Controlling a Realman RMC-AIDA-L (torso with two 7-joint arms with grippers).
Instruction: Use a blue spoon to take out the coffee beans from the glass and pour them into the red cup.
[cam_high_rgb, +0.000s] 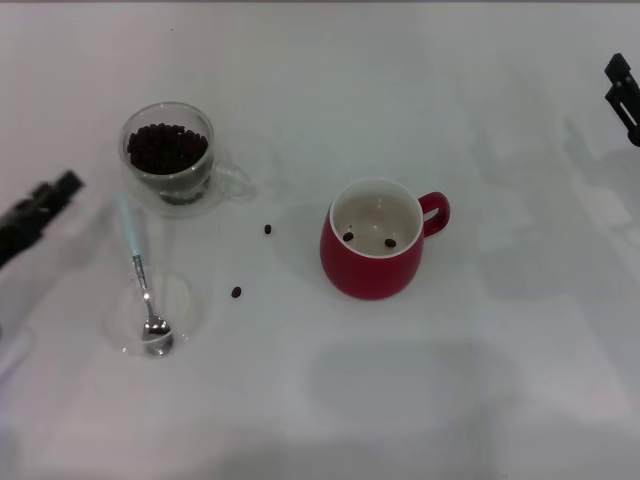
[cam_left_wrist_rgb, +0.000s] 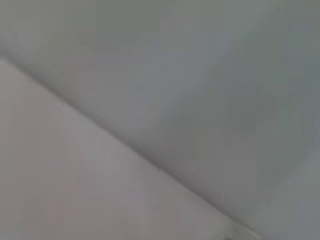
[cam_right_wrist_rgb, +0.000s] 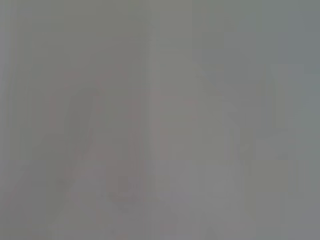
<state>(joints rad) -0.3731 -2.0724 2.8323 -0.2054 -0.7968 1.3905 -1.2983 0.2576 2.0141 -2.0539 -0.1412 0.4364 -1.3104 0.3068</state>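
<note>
Coffee beans (cam_high_rgb: 167, 148), tiny, dark and oval, fill the lower part of the clear double-walled glass cup (cam_high_rgb: 170, 160), which stands upright on the smooth white desk (cam_high_rgb: 500, 380) at the far left; its loop handle points toward the red cup. Just in front of this glass lies the small spoon (cam_high_rgb: 143, 279) with a pale blue handle and a thin shiny metal stem. Its bowl rests inside a shallow clear glass dish (cam_high_rgb: 155, 315), and its handle leans over the dish rim toward the glass cup. The rounded dark red ceramic mug (cam_high_rgb: 374, 240) stands upright near the middle of the desk, well apart from the glass. Its inside is glossy cream-white, with two beans at the bottom, and its red loop handle points to the right. Two loose beans (cam_high_rgb: 268, 229) lie on the desk between glass and mug. The left gripper (cam_high_rgb: 40, 210), black, is at the left edge near the glass; the right gripper (cam_high_rgb: 624, 95) is at the far right edge. For both, I cannot tell how the fingers stand. Both wrist views show only blurred pale surface.
</note>
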